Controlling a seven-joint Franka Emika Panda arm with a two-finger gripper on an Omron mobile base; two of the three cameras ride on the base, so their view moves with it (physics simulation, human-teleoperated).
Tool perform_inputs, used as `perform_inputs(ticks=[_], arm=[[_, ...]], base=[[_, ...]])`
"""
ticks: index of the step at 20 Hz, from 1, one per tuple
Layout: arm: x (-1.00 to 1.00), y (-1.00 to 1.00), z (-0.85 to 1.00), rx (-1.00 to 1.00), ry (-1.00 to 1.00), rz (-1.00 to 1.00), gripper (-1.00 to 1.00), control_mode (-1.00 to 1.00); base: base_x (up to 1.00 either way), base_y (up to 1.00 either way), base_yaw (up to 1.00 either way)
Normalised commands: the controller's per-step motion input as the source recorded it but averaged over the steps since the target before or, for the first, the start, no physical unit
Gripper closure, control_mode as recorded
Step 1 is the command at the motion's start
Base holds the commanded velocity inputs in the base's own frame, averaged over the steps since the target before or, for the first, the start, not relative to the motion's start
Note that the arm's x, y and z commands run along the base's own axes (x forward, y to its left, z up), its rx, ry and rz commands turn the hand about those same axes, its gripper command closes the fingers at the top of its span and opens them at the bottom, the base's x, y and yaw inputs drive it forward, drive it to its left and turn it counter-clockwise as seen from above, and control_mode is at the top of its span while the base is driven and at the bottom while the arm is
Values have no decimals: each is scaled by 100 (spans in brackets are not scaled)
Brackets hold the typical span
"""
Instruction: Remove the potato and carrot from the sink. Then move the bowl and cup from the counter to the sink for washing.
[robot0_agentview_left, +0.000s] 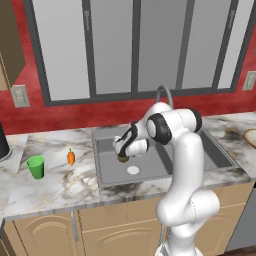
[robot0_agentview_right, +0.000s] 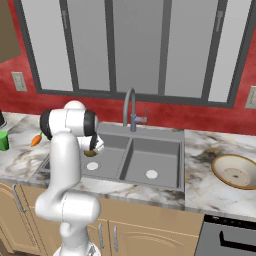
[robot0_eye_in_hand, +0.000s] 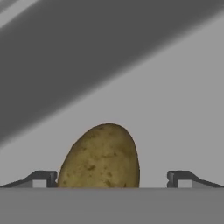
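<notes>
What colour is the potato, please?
Olive-brown with darker specks; the potato shows best in the hand view.

Nothing to read anywhere here, honestly. No labels, brands or numbers on the counter (robot0_agentview_left: 60, 185), the cup (robot0_agentview_left: 35, 166) or the bowl (robot0_agentview_right: 234, 171). The wall outlet (robot0_agentview_left: 20, 96) looks blank too, though it's pretty small.

Two rear views, shared sink (robot0_agentview_left: 150, 160)
</notes>
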Motion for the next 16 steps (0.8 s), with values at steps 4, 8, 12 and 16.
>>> perform_inputs(ticks=[4, 8, 12, 16], arm=[[12, 3, -16, 4, 6, 0, -100, -100], [12, 6, -18, 5, 9, 0, -100, -100], [16, 1, -20, 1, 8, 0, -100, -100], [13, 0, -22, 0, 8, 0, -100, -100]], base=[[0, 0, 0], [0, 0, 0], [0, 0, 0], [0, 0, 0]])
